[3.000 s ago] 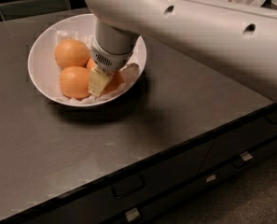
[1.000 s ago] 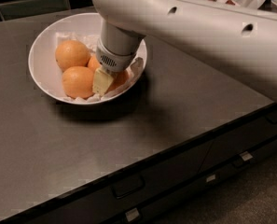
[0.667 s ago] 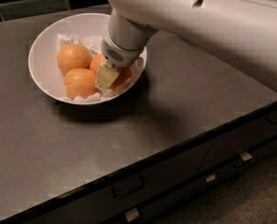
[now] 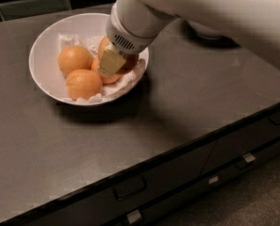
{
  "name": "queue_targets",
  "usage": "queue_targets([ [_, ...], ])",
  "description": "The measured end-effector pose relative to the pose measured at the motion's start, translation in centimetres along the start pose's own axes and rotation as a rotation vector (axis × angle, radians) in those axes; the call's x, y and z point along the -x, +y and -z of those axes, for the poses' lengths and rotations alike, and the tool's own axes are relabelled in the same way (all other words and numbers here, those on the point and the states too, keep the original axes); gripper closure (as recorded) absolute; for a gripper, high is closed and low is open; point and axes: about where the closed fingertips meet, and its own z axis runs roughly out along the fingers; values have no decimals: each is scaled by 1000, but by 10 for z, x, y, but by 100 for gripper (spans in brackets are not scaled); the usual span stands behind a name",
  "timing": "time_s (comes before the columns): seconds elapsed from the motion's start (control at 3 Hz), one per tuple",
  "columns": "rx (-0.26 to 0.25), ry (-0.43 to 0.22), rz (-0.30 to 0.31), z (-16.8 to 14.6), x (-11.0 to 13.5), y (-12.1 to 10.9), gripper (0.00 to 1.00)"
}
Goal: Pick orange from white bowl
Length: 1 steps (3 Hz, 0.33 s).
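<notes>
The white bowl (image 4: 39, 69), lined with crumpled white paper, sits at the back left of the dark counter. Two oranges lie free in its left half, one at the back (image 4: 74, 59) and one at the front (image 4: 83, 84). A third orange (image 4: 109, 78) lies in the middle, partly under the gripper. My gripper (image 4: 119, 66) reaches into the bowl's right half from the upper right. It is shut on a fourth orange (image 4: 104, 44), which sits mostly hidden behind the cream finger (image 4: 111, 61) and the white wrist.
The dark counter (image 4: 177, 107) ends in a front edge running diagonally, with drawers and their handles (image 4: 129, 188) below. Dark tiles (image 4: 31, 4) line the wall behind. My white arm (image 4: 215, 8) crosses the top right and hides most of a white rounded thing (image 4: 206, 32).
My gripper and arm have moved up and to the right over the bowl's right half, and the orange between the fingers has risen with them. The two left oranges have shifted slightly to the right.
</notes>
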Motion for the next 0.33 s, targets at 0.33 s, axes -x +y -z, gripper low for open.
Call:
queue_targets([
  [0.33,-3,-4,1,1,1,0,100],
])
